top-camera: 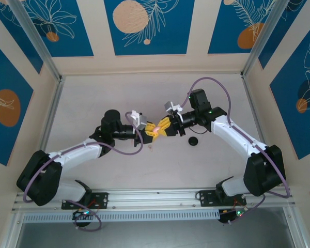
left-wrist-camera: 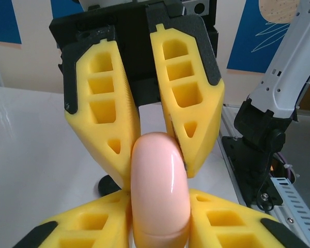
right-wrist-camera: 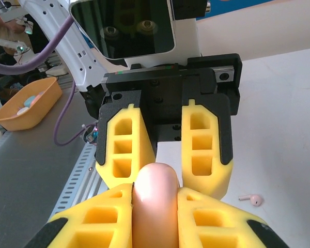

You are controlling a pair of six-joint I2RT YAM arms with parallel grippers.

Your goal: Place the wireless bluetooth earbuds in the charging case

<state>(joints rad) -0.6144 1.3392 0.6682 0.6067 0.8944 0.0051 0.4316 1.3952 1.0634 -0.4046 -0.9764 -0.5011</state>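
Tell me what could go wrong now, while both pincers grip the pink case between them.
The smooth, rounded pink case is pinched by the left pincer and the right pincer from opposite ends; an uneven pull may let it slip and fall. A pink earbud lies loose on the table nearby; a dropped case could knock it away.

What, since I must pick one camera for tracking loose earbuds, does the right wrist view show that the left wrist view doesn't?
Right wrist view, not left: a pale pink earbud lying on the table, and an orange tray beyond the table's edge. Left wrist view, not right: a dark object, mostly hidden, on the table, and the right arm's white link. Both: the pink charging case pinched between the left gripper and the right gripper.
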